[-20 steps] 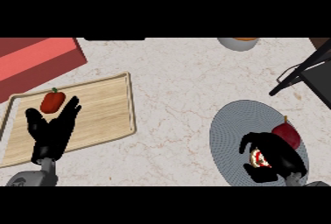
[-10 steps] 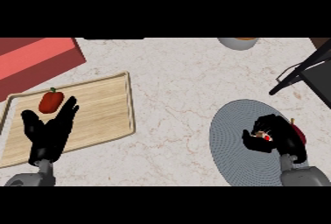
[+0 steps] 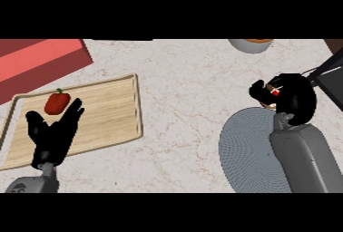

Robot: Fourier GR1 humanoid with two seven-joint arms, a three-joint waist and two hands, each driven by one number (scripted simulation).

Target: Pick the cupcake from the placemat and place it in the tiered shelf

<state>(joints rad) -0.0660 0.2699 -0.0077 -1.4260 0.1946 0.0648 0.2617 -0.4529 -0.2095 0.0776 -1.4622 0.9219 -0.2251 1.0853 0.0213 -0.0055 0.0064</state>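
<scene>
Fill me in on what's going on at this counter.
The robot's right hand is curled round the cupcake and holds it above the counter, just past the far edge of the round grey placemat, close to the dark tiered shelf at the right edge. The left hand rests open over the wooden tray, beside a red pepper.

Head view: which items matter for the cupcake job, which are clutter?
Job:
- cupcake, fingers of right hand curled round it
- grey placemat
- dark shelf at right edge

Clutter:
- red pepper
- wooden tray
- bowl
- left hand, resting open
</scene>
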